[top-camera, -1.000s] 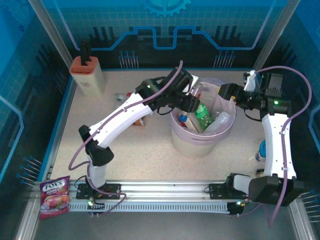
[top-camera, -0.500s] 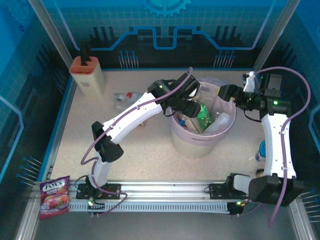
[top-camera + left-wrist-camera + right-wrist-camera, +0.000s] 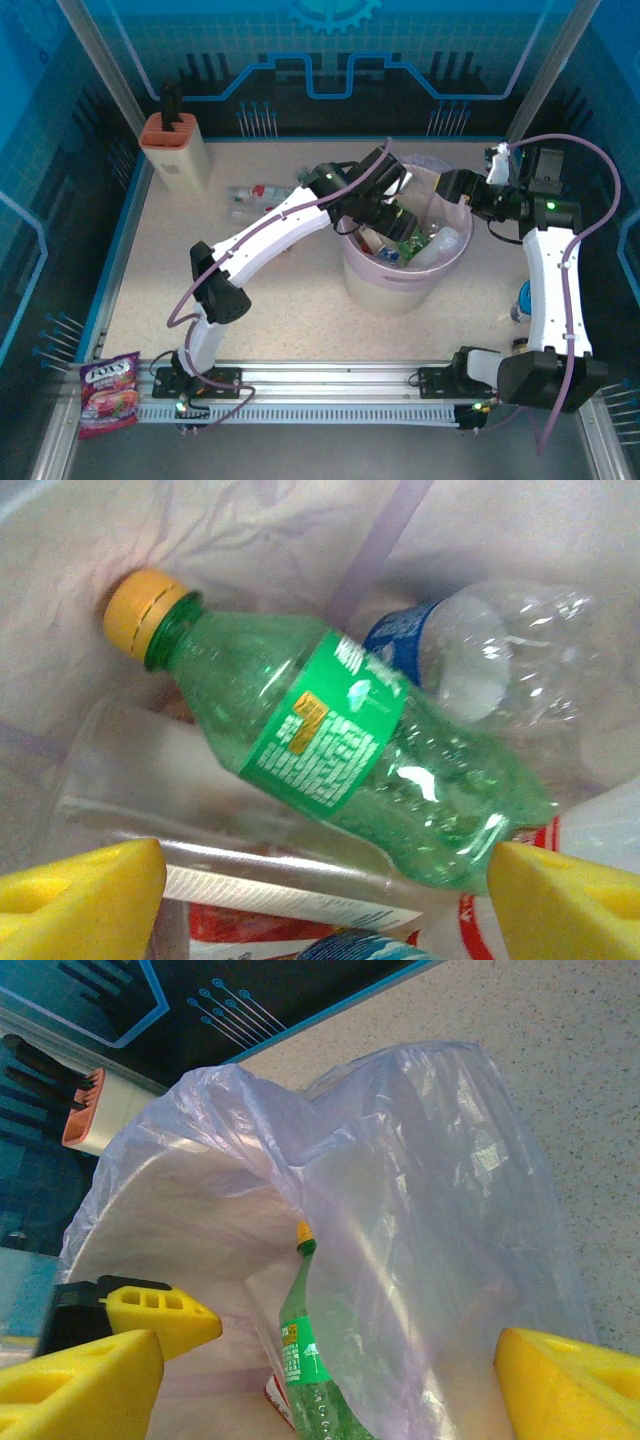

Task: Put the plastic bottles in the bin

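Observation:
The bin [image 3: 400, 285] is a pale bucket lined with a pink bag [image 3: 430, 1160], right of the table's middle. Inside lie a green bottle [image 3: 350, 750] with a yellow cap, a clear bottle with a blue label [image 3: 480, 660] and a clear bottle with a red and white label [image 3: 290, 890]. My left gripper [image 3: 385, 215] hangs open inside the bin's left side, its yellow fingers [image 3: 90, 890] spread just above the green bottle. My right gripper [image 3: 448, 185] is open at the bin's far right rim, the bag edge between its fingers [image 3: 90, 1380]. Several bottles lie on the table at the back left.
A beige and orange knife block [image 3: 175, 150] stands in the far left corner. A red snack bag [image 3: 108, 393] lies by the near left rail. A small blue-topped object [image 3: 522, 298] sits at the right edge, partly behind the right arm.
My left arm has reached rightward over the bin and lowered its gripper inside. The right arm has stayed where it was.

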`<state>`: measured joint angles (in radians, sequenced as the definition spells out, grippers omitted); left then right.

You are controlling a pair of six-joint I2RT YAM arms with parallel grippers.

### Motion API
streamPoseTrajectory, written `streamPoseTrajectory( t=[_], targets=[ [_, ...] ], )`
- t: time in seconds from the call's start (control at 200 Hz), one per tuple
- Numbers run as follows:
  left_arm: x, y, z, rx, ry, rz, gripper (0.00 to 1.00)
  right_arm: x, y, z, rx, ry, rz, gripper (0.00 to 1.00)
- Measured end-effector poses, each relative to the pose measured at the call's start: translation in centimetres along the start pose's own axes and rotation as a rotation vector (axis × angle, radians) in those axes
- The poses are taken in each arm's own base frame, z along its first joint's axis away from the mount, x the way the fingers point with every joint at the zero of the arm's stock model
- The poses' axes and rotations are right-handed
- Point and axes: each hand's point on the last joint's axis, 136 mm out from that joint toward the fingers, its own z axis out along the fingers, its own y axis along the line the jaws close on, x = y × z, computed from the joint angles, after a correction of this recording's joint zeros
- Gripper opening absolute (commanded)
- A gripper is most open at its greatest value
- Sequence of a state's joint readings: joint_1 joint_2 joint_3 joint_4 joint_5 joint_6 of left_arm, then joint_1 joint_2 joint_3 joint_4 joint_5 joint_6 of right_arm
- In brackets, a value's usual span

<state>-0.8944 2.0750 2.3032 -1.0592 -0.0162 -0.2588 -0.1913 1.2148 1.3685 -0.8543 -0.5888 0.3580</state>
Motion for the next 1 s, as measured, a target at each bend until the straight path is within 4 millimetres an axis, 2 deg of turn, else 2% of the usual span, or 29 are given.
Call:
streamPoseTrajectory(
  t=[0.08,0.18,0.29,0.37,0.46,0.5,0.575,0.68,0.74,0.806,0.916,1.001],
  targets=[
    [-0.7,-0.7,-1.1,0.027,-0.036,0.005,0.85,0.0,0.0,0.0,-0.002,0.000,0.000,0.87],
    [-2.0,-1.5,-4.0,0.058,-0.112,0.017,0.85,0.0,0.1,0.0,-0.003,0.001,0.000,0.87],
    [-3.6,-2.2,-8.9,0.083,-0.224,0.026,0.86,0.0,0.1,0.0,-0.007,0.002,0.000,0.87],
    [-4.4,-1.7,-13.2,0.080,-0.311,0.020,0.87,0.1,0.2,0.0,-0.010,0.003,0.000,0.87],
    [-4.9,0.2,-17.7,0.052,-0.404,-0.016,0.87,0.1,0.3,0.0,-0.017,0.006,0.001,0.87],
    [-4.7,2.0,-19.3,0.022,-0.437,-0.053,0.87,0.1,0.3,0.0,-0.017,0.006,0.000,0.87],
    [-3.4,6.2,-21.1,-0.046,-0.472,-0.150,0.87,0.1,0.3,0.0,-0.020,0.007,0.000,0.87],
    [0.5,13.2,-21.1,-0.152,-0.490,-0.344,0.86,0.1,0.3,0.1,-0.021,0.008,0.001,0.87],
    [3.9,17.3,-19.9,-0.216,-0.477,-0.477,0.85,0.1,0.3,0.1,-0.021,0.007,0.001,0.87],
    [7.7,20.9,-18.3,-0.271,-0.458,-0.613,0.85,0.1,0.3,0.1,-0.021,0.007,0.000,0.87],
    [13.4,24.9,-14.6,-0.302,-0.427,-0.835,0.85,0.1,0.3,0.1,-0.021,0.007,0.000,0.87],
    [16.8,26.8,-11.4,-0.282,-0.411,-0.998,0.84,0.1,0.3,0.1,-0.021,0.007,0.000,0.87]
  ],
)
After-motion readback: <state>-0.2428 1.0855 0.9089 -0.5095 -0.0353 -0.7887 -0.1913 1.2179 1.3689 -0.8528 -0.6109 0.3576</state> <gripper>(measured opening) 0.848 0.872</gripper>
